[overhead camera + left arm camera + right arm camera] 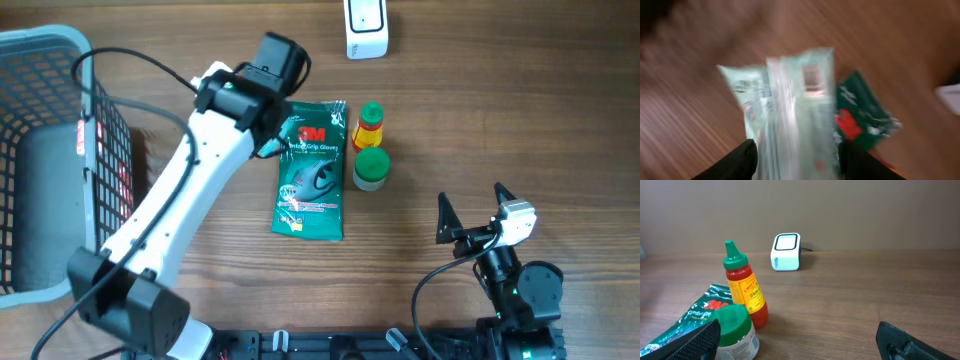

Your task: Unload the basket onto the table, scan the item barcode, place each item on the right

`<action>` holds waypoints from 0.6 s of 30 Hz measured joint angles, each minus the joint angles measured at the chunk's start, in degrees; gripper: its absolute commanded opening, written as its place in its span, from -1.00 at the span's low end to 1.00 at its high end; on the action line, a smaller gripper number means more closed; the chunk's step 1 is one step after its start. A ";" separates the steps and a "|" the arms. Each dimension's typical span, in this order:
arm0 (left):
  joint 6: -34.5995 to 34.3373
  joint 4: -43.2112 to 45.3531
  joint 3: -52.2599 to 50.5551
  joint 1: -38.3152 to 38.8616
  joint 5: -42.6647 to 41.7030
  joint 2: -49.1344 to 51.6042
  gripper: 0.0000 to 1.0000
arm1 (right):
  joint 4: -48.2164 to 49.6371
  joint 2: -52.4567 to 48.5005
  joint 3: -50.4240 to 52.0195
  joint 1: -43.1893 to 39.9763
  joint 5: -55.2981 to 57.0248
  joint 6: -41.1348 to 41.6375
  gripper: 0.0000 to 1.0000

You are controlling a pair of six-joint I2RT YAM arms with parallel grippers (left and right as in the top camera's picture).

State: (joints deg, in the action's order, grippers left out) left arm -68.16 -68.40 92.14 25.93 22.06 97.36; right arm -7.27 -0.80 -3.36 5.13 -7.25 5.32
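Left gripper (800, 156): pale packet (800, 115) between its fingers, barcode (811, 79) faced outward for scanning; grip cannot be told through blur.
Right gripper (472, 207): spread wide, empty, held clear.
Scanner (365, 28): beyond the left gripper.

Wooden table (500, 120) bears glove packet (312, 175), sauce bottle (369, 124), jar (371, 168), scanner (366, 28), basket (45, 40).

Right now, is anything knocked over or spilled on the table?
No, nothing stands out. The red sauce bottle and the green-lidded jar stand upright, and the green glove packet lies flat beside them. Nothing has spilled.
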 measured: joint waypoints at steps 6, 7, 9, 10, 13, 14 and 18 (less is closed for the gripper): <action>7.32 2.45 -4.55 -0.04 4.81 1.60 0.02 | 0.00 0.00 0.00 0.00 0.00 0.00 0.99; 8.31 4.48 -6.25 -0.04 5.14 1.90 0.02 | 0.00 0.00 0.00 0.00 0.00 0.00 0.99; 9.70 7.87 -9.46 -0.04 5.16 2.62 0.03 | 0.00 0.00 0.00 0.00 0.00 0.00 0.99; 10.32 9.64 -11.23 -0.04 5.14 2.97 0.04 | 0.00 0.00 0.00 0.00 0.00 0.00 0.99; 11.17 11.96 -14.47 -0.04 5.07 3.80 0.04 | 0.00 0.00 0.00 0.00 0.00 0.02 0.99; 11.39 12.33 -14.97 -0.04 5.05 3.91 0.04 | 0.00 0.00 0.00 0.00 0.00 0.00 1.00; 11.76 13.35 -15.15 -0.04 5.07 3.93 0.05 | 0.00 0.00 0.00 0.00 0.00 0.00 0.99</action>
State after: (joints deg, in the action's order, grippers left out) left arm -56.40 -55.05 76.99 25.89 27.14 101.30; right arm -7.27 -0.80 -3.36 5.13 -7.25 5.32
